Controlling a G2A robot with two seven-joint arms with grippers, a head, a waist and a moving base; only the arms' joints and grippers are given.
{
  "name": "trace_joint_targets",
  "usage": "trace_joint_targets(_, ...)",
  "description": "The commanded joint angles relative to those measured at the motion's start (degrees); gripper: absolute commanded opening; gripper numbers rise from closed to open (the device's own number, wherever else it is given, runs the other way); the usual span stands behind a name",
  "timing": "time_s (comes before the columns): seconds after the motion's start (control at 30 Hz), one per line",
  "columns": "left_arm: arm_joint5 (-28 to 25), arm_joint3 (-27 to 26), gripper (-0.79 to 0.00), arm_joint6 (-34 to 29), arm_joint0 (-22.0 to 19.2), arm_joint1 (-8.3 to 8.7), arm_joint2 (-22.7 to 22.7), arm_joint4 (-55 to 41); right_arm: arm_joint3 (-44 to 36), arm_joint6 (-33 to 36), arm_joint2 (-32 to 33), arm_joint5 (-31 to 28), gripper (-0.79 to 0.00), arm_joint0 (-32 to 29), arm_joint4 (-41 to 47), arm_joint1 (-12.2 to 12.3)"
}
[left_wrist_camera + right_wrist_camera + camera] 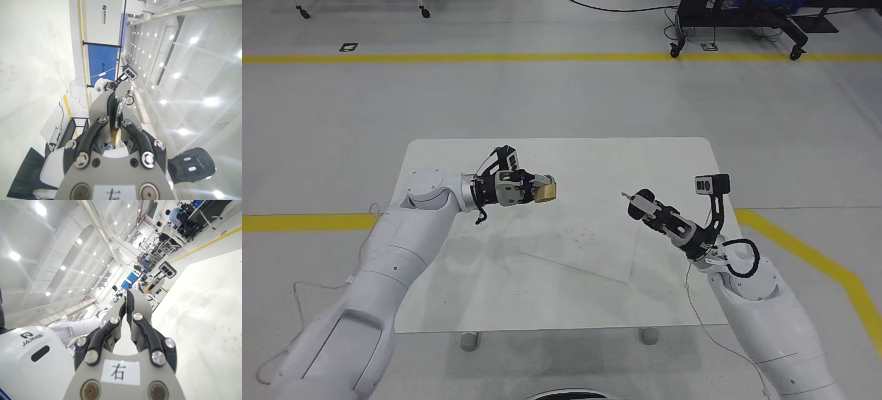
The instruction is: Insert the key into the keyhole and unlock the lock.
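- Left gripper (531, 188) is clamped on the lock (546, 188), which has a boxy brass body and a smooth curved steel shackle (120, 106).
- Right gripper (634, 201), its ribbed pads pressed together, pinches the thin key (625, 195) well apart from the lock, above the white table (572, 270).

Quick colour rundown: the padlock (545, 188) has a brass-gold body with a shiny silver shackle (120, 107). The key (626, 196) is just a thin silvery sliver. The left gripper (534, 188) and right gripper (127, 294) both have light grey fingers, glossy black linkages with silver bolts, and black ribbed pads (130, 308). The table (642, 165) is plain white. The floor (542, 100) is pale grey with yellow stripes (542, 57).
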Motion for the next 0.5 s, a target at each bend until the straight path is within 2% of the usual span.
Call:
trace_joint_targets(0.0, 0.0, 0.0, -0.785, 0.0, 0.0, 0.0, 0.0, 0.0, 0.0, 0.01, 0.0, 0.01, -0.785, 0.0, 0.01, 0.0)
trace_joint_targets(0.13, 0.33, -0.37, -0.785, 0.86, 0.48, -0.06, 0.11, -0.1, 0.0, 0.01, 0.0, 0.01, -0.785, 0.0, 0.01, 0.0)
trace_joint_targets(0.23, 1.55, -2.52, -0.785, 8.5, 1.76, -0.7, -0.37, -3.08, -0.72, 0.29, -1.24, 2.23, -0.785, 0.07, -0.43, -0.1)
trace_joint_targets(0.4, 9.55, -3.46, -0.785, 20.85, 1.1, -2.4, 1.08, -6.59, -1.12, 0.62, -6.35, 10.58, -0.785, 3.37, -2.97, -0.69)
trace_joint_targets(0.47, 12.24, -3.13, -0.785, 26.46, -0.06, -2.8, 2.21, -3.82, -0.48, -0.1, -7.62, 12.07, -0.785, 4.45, -3.18, -0.95)
